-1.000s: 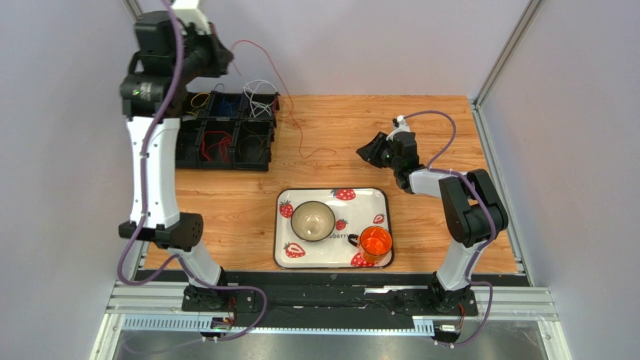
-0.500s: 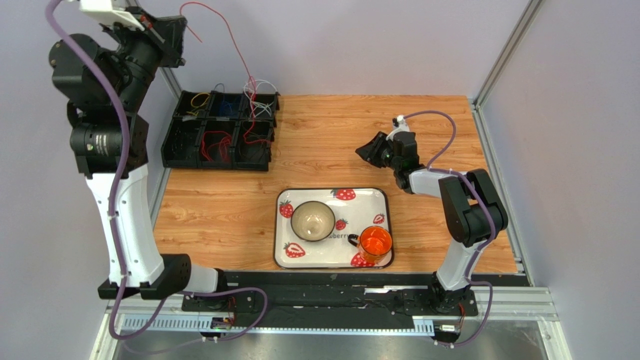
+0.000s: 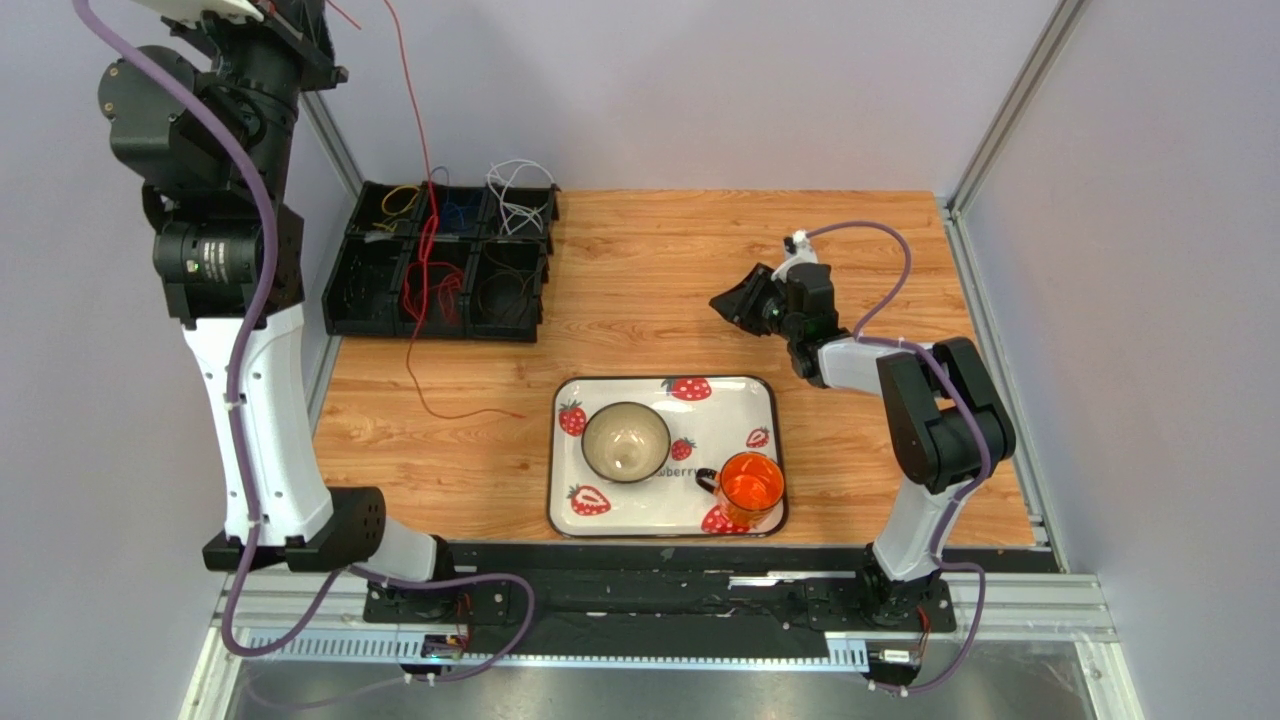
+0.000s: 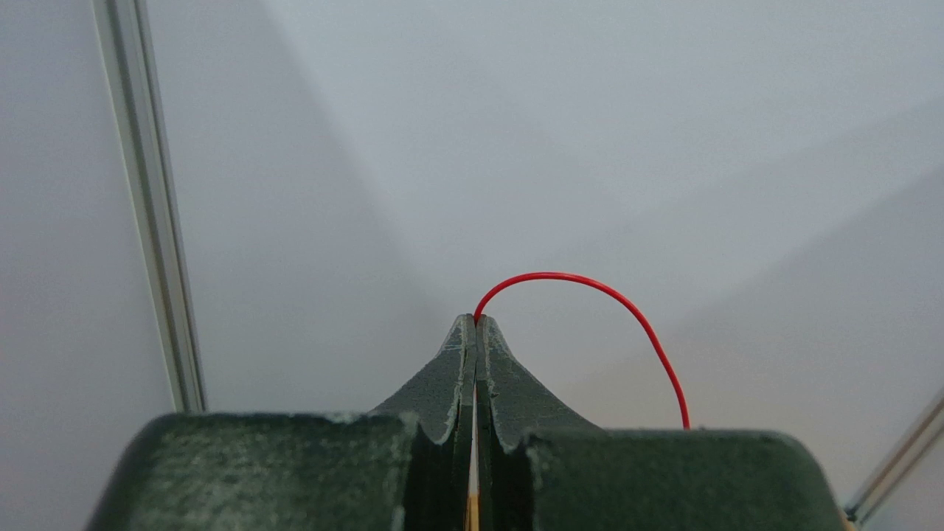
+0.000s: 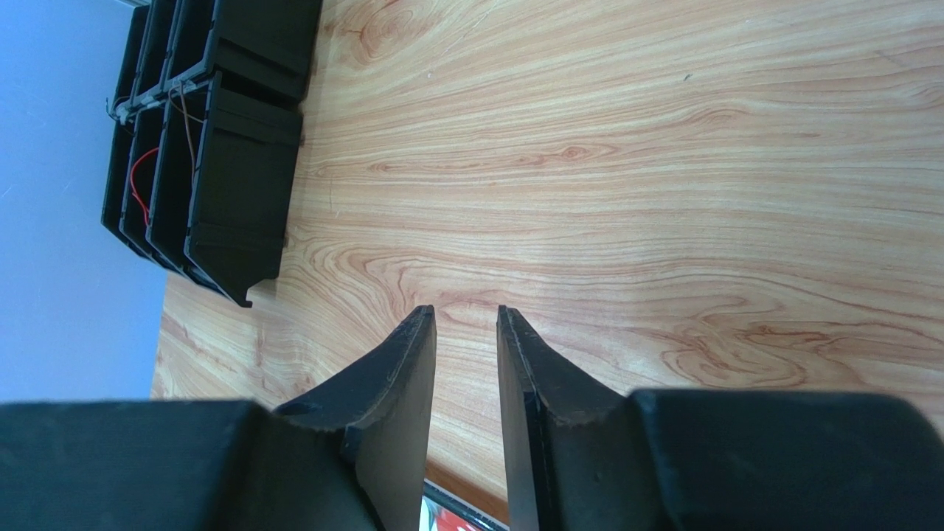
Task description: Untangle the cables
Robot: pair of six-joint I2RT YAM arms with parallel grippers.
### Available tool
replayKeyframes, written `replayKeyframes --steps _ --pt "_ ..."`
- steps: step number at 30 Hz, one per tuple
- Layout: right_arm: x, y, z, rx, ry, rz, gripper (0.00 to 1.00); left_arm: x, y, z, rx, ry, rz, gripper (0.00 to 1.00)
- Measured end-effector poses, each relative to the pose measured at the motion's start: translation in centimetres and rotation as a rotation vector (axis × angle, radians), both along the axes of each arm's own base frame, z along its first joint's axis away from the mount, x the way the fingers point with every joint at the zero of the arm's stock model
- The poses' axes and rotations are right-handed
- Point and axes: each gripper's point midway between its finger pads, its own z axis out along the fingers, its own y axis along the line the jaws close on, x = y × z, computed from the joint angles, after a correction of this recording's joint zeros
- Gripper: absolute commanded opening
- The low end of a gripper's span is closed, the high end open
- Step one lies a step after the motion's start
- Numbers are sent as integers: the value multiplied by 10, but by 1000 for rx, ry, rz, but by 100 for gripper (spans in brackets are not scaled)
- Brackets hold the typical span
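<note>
Here, a red cable (image 4: 576,278) is clamped in the left jaws, held high, its tail trailing past the black tray (image 3: 361,285) onto the desk (image 3: 676,270). The right jaws are held apart, empty. The other cables (image 3: 519,183) in the tray could be snagged and dragged out.

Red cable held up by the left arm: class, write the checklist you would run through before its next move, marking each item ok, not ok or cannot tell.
1. Left gripper shut on the red cable: ok.
2. Red cable free of the other cables in the black bin organiser: cannot tell; it hangs across the bins.
3. Its loose end lies on the table, short of the strawberry tray: ok.
4. Right gripper open, empty, away from the cable: ok.
</note>
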Motion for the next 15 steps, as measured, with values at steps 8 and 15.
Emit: replayKeyframes --steps 8,15 --pt "-1 2 -6 2 13 9 29 26 19 -8 11 14 101 0" --pt "-2 3 -6 7 16 18 27 36 41 0 10 -13 183 0"
